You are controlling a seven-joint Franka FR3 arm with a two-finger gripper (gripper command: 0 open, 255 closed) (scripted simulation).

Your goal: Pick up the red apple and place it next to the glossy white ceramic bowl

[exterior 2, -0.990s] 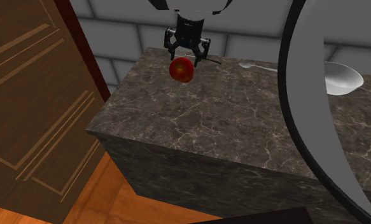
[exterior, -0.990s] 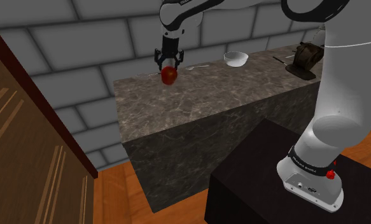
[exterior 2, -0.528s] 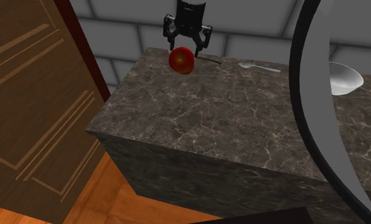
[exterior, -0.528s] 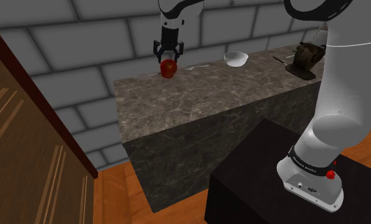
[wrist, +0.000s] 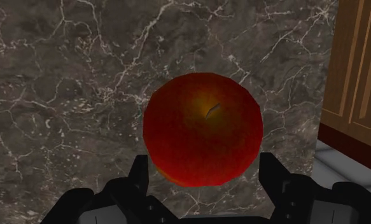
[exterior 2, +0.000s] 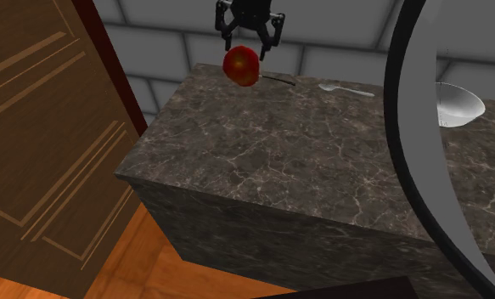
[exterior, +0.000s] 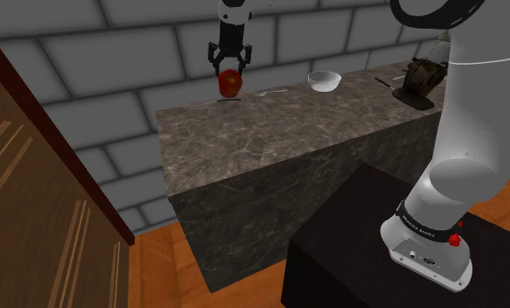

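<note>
The pincer (exterior: 231, 70) pinches one red apple (exterior: 230, 84) above the counter (exterior: 270, 140), where one white bowl (exterior: 324, 80) sits.

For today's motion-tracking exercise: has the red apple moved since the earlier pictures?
Yes. Clasped in the claw, the apple has risen: in the second exterior view it was level with the spoon on the counter and now shows above it.

A dark marble counter (exterior: 270, 140) bears a white bowl (exterior: 324, 80), a spoon (exterior 2: 347, 89) and a brown object (exterior: 419, 77).
</note>
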